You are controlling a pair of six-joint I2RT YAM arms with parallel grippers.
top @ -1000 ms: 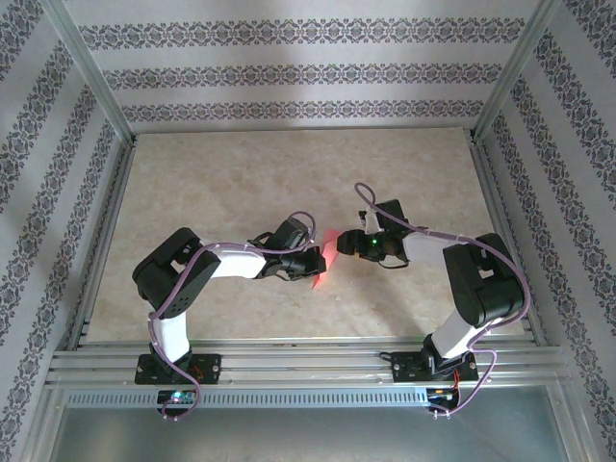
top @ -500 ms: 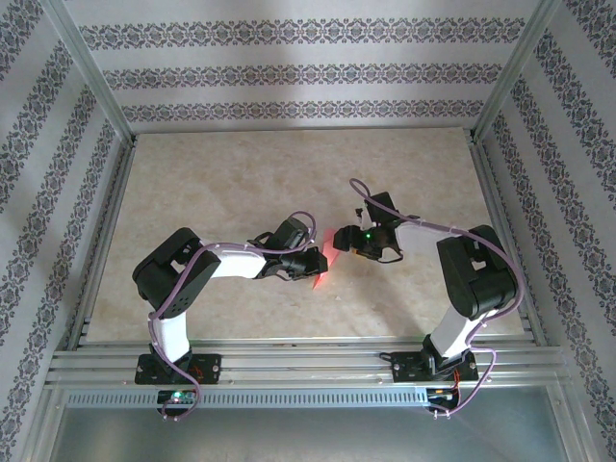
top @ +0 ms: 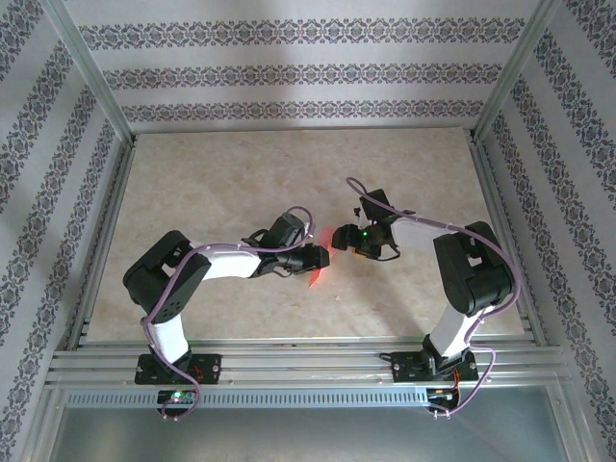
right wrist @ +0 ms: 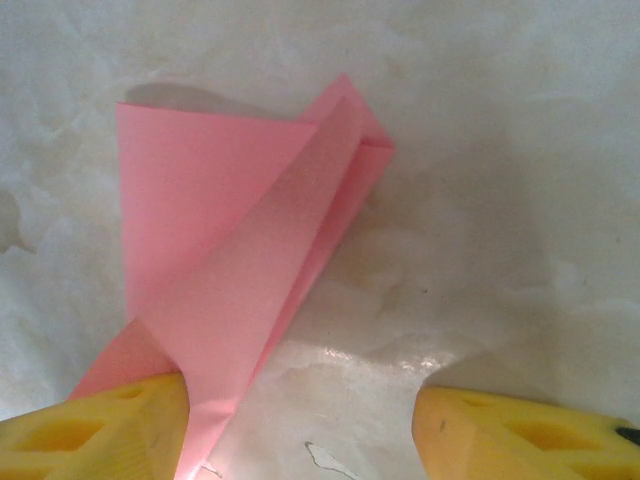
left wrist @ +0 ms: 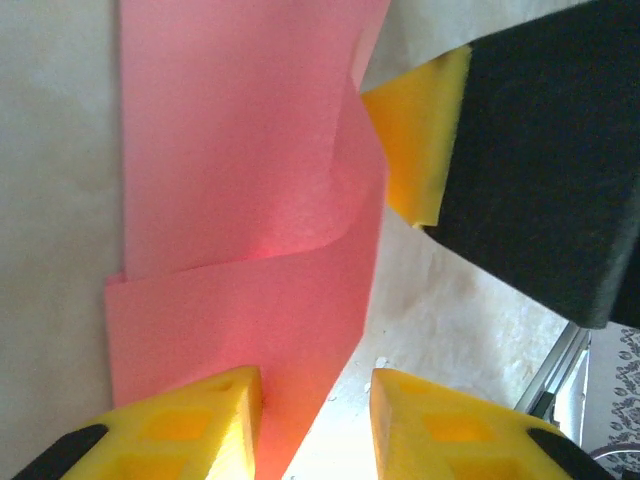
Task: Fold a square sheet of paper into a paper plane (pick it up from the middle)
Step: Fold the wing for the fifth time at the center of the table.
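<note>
Left fingers point(left wrist: 190, 430) apart | right fingers point(right wrist: 100, 435) apart | folded paper point(right wrist: 230, 240) at one finger of each (not clamped)

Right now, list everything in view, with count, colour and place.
sheet of paper: one, salmon pink, partly folded, on the table between the two grippers
table: one, beige marbled, under the arms
walls: three, white with grey patterned bands, around the table
frame rails: several, silver, near edge and corners
left arm: one, white and black, left
right arm: one, white and black, right
left gripper: one, yellow fingers, open, at the paper's edge
right gripper: one, yellow fingers, open, at the paper's corner
</note>
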